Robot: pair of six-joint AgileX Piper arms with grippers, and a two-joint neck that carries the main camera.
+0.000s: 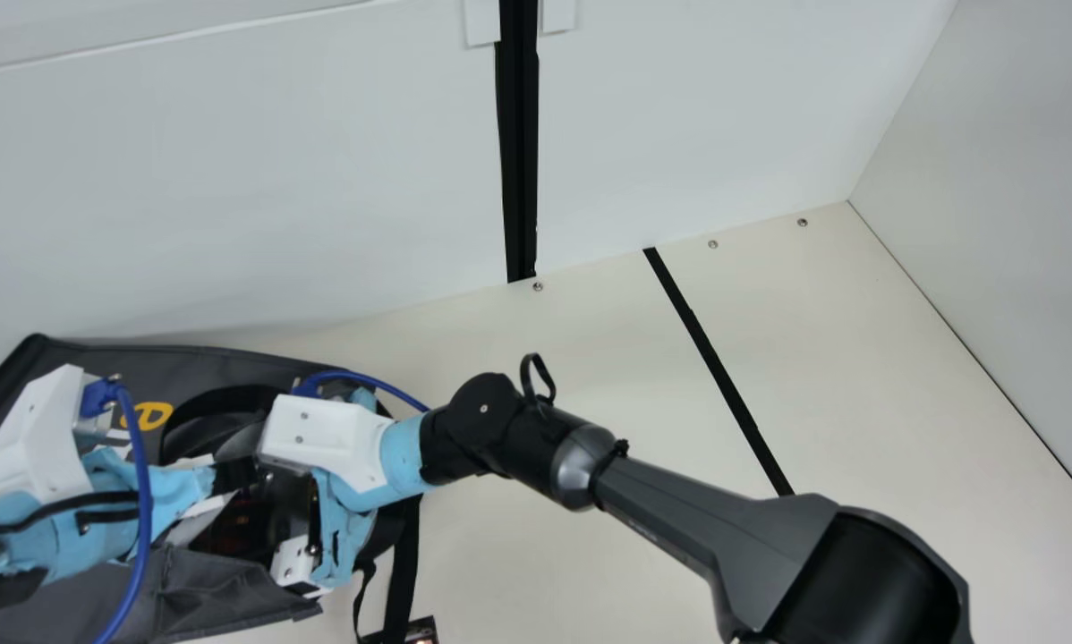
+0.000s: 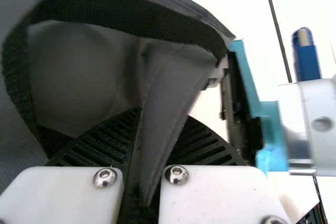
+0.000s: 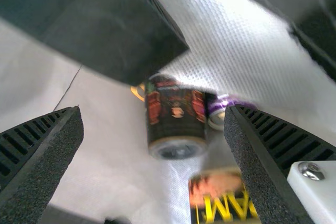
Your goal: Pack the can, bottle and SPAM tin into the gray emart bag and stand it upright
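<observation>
Right gripper (image 3: pixel 154 114) open, nearer | can (image 3: pixel 176 109) ahead of its gap, long axis crosswise to closing (handy, I'd judge) | left gripper (image 2: pixel 159 124) pinching gray emart bag (image 2: pixel 170 85)

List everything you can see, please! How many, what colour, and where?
bag: 1, gray, left side of table
bag strap: at least 1, black, on bag
can: 1, black and red, beyond right jaws
purple thing: 1, purple and silvery, beside can
tin: 1, dark with yellow letters, near can
table: 1, cream, under bag
tape line: 1, black, across table
screws: 3, silver, table's back edge
walls: white, around table
arms: 2, black, blue and white, over bag
left jaws: 1 pair, black, pinching bag
right jaws: 1 pair, black, open
</observation>
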